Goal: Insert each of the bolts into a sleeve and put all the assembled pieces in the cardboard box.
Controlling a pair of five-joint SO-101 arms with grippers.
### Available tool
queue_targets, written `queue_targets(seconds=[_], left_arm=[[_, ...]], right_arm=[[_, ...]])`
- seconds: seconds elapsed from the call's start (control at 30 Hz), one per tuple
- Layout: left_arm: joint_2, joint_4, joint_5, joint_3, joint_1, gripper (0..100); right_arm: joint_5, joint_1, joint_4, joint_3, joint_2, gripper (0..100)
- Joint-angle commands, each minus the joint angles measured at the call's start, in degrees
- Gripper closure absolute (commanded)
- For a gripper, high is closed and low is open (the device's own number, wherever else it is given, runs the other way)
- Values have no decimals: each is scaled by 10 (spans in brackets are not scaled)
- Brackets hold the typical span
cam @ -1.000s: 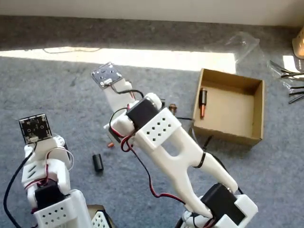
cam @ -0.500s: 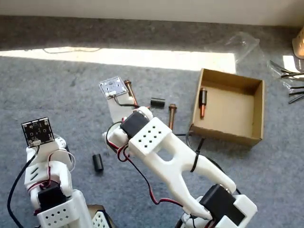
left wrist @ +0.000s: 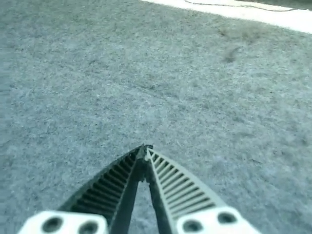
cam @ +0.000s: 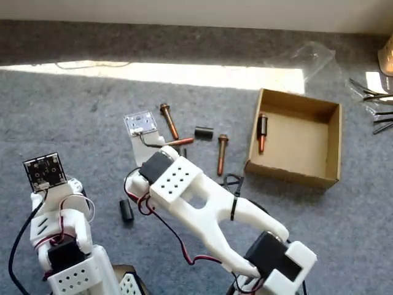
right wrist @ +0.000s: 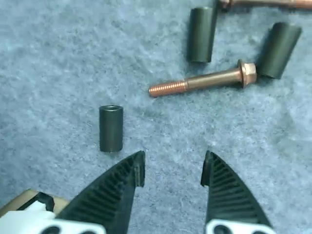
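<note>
Grey carpeted worktop, sun strip at the back. So the right hand [right wrist: 173, 170] has pulled back off the pile and hangs open, empty. There's a sleeve [right wrist: 111, 128] just ahead of it and a bolt [right wrist: 202, 82] beyond. The left hand [left wrist: 145, 148] is pinched closed. One assembled piece [cam: 262, 132] is in the cardboard box [cam: 291, 175], so next pairing's up, I guess.

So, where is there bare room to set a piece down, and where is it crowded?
Bare grey carpet lies between the sunlit strip and the left arm. The brown cardboard box has free floor beside its one sleeved bolt. Crowded: three copper bolts and black cylindrical sleeves left of the box.
</note>
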Motion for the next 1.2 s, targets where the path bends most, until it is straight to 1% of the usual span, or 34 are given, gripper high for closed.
queue_targets(seconds=[0.0,0.17,0.33,0.53,0.63,1.0,1.07,1.17], left_arm=[[-9,-8,-3,-10,-27,982],[-9,-8,-2,-10,-67,982],[-9,-8,-2,-11,-109,982],[-9,-8,-2,-11,-130,982],[-9,-8,-2,-10,-142,982],[-9,-8,-2,-6,-141,982],[-9,-8,-2,-5,-141,982],[-9,-8,-2,-5,-141,982]], right_arm=[[-11,-7,-15,-7,20,822],[-11,-8,-43,-9,50,822],[-11,-7,-60,-10,50,822],[-19,-15,-51,-37,33,822],[-73,-29,-52,-45,33,822],[-95,-46,-53,-98,34,822],[-120,-51,-65,-94,34,822],[-121,-59,-102,-92,34,822]])
